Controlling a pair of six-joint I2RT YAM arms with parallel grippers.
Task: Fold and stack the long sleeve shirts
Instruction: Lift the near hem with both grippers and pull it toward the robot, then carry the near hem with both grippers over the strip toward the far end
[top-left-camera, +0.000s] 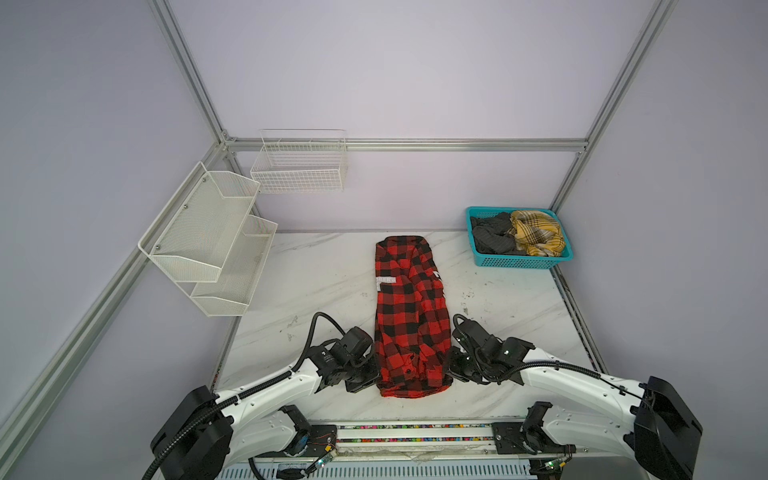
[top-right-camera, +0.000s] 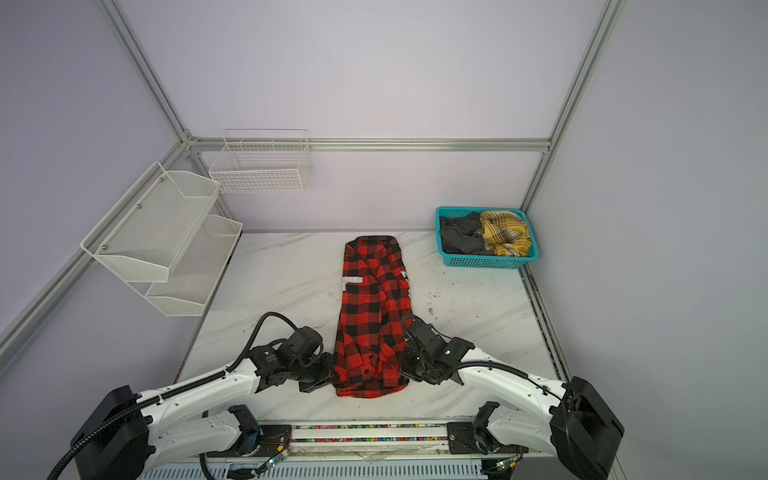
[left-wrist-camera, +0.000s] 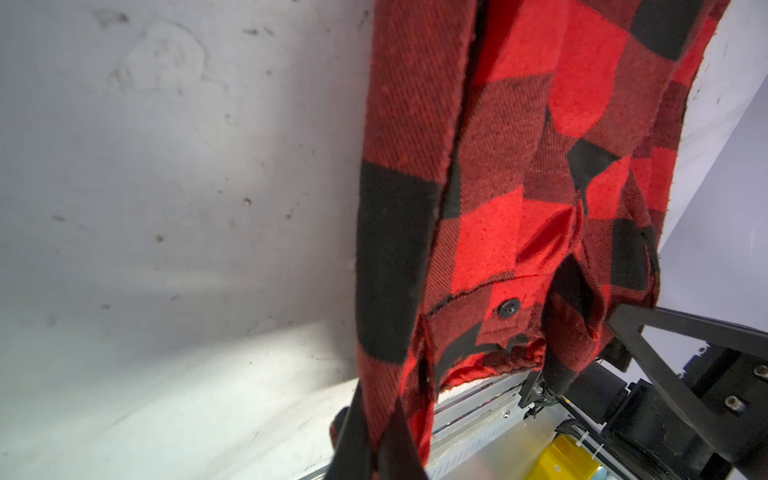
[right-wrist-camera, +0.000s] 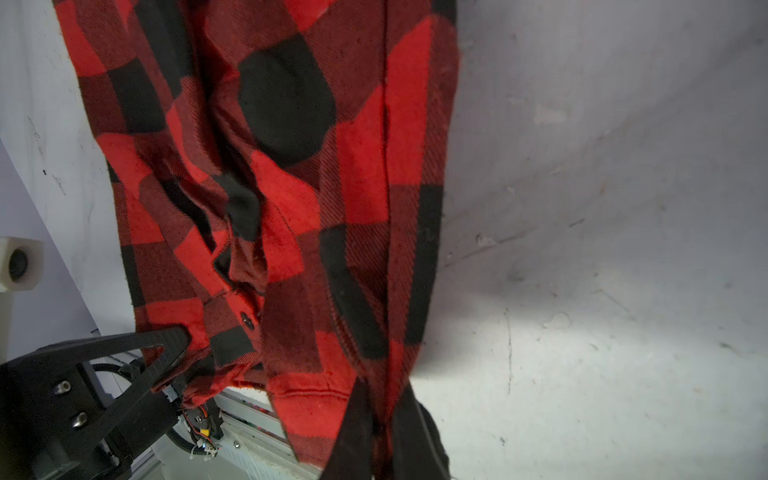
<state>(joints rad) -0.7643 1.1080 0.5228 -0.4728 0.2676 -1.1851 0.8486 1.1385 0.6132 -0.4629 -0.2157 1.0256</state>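
Shirt (top-left-camera: 411, 311): near hem corners clamped by left end effector (left-wrist-camera: 376, 444) and right end effector (right-wrist-camera: 386, 436), both closed tight. Risks skewed fold or spilled sleeve layers if lifted unevenly.

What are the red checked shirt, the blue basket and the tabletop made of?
The red checked shirt: soft woven cloth, likely flannel; diagonal weave and fuzzy surface show. The blue basket: matte plastic, moulded slotted walls. The tabletop: white with grey veins, marble or a marble-look sheet.

The checked shirt (top-left-camera: 411, 316) is red and black, the plaid shirt (top-left-camera: 538, 232) yellow, the grey shirt (top-left-camera: 492, 237) dark, the basket (top-left-camera: 524, 262) teal, the table (top-left-camera: 316, 282) white marble.
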